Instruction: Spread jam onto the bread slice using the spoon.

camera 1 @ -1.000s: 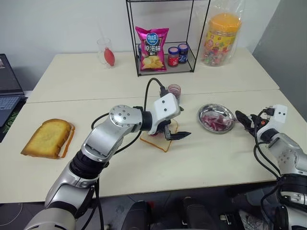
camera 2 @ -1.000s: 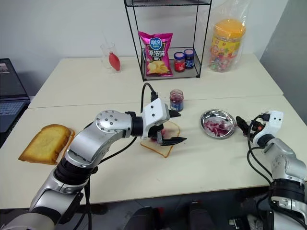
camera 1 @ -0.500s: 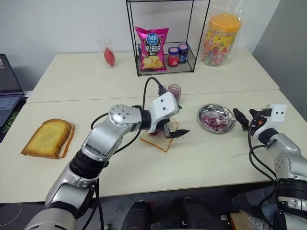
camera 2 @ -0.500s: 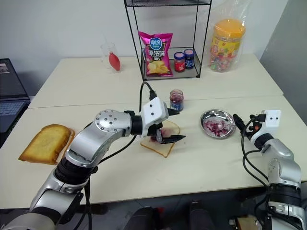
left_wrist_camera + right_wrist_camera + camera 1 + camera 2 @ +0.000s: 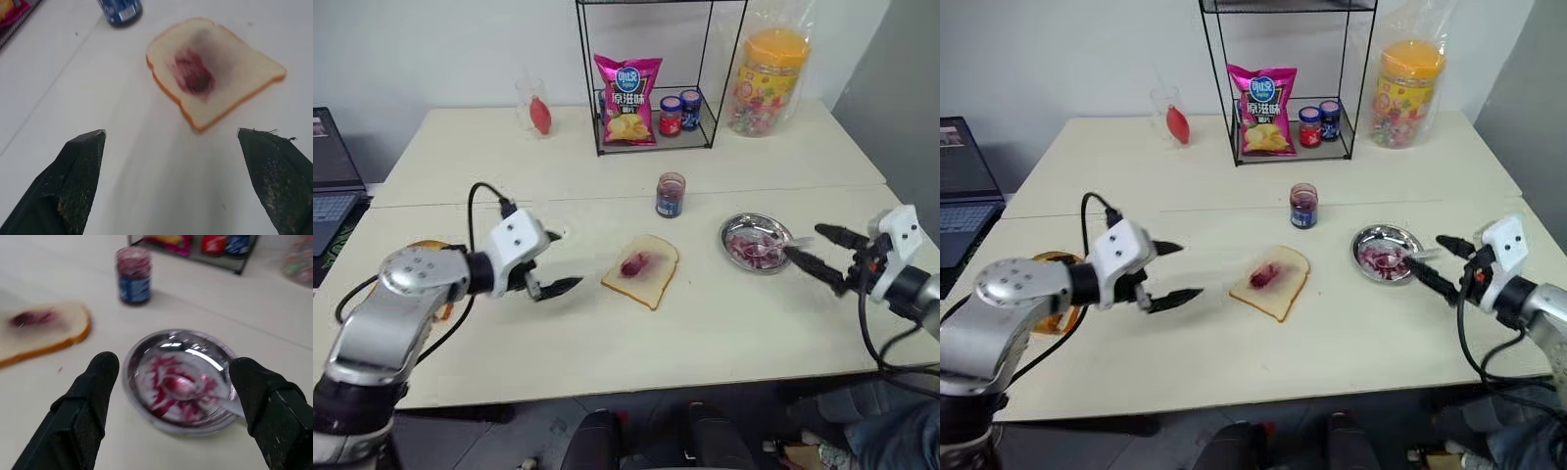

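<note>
The bread slice (image 5: 646, 276) lies flat mid-table with a purple jam (image 5: 632, 264) stain at its centre. The jam jar (image 5: 671, 194) stands open just behind it. The spoon (image 5: 179, 386) rests in a steel bowl (image 5: 725, 235) smeared with jam, its handle over the right rim. My left gripper (image 5: 566, 259) hovers open and empty to the left of the bread, pointing at it. At the right, my right gripper (image 5: 811, 245) is open and empty, its fingertips (image 5: 790, 258) close to the spoon's handle end beside the bowl.
A toasted slice (image 5: 1057, 320) lies at the left, mostly behind my left arm. A wire rack (image 5: 592, 98) at the back holds a chips bag (image 5: 628, 86) and two small jars. A candy jar (image 5: 764, 78), a glass (image 5: 536, 106) and a laptop (image 5: 328, 176) stand around the edges.
My left arm has swung left off the bread, uncovering the slice. My right gripper has pulled back a little, risen and rolled, staying open by the bowl.
</note>
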{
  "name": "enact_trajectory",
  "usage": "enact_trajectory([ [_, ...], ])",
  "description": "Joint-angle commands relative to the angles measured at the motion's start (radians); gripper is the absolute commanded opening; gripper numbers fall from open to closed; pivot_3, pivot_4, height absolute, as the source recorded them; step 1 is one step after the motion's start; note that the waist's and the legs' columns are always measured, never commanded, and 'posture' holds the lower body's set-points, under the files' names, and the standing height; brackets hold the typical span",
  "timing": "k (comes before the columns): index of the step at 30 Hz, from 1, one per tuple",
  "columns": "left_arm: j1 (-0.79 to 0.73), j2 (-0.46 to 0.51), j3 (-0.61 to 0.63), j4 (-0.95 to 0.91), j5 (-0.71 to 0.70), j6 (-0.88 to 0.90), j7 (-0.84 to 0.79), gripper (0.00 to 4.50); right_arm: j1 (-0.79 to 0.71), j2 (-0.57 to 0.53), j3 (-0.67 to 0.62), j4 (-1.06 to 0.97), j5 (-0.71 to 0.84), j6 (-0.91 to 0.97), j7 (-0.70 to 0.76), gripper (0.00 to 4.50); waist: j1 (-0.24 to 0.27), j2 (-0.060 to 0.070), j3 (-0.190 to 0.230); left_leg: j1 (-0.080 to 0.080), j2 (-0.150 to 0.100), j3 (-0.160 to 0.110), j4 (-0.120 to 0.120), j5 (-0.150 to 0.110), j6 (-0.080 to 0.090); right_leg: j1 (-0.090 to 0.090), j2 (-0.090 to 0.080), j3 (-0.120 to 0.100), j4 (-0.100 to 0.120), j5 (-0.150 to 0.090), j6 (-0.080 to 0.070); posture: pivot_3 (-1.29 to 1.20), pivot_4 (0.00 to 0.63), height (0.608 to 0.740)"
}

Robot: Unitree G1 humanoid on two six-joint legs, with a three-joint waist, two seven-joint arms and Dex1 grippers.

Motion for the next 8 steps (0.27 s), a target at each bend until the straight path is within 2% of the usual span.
enact_trajectory([
  [1, 0.059, 0.053, 0.093, -0.023, -0.014, -0.065, -0.046, 4.50, 0.064, -0.069, -0.063, -0.058, -0.002, -0.036, 0.109, 4.03, 0.005, 0.000, 0.000, 0.000, 0.000, 0.000, 0.000, 0.000, 0.000, 0.000, 0.000, 0.000, 0.000, 0.000, 0.000, 0.00, 0.150, 0.740],
  [8, 0.109, 0.073, 0.134, -0.001, -0.037, -0.093, -0.077, 4.50, 0.124, -0.120, -0.090, -0.076, -0.015, -0.057, 0.195, 4.03, 0.015, 0.000, 0.000, 0.001, 0.000, 0.000, -0.001, 0.000, 0.000, 0.000, -0.001, -0.001, -0.001, 0.000, -0.001, 0.00, 0.150, 0.740],
])
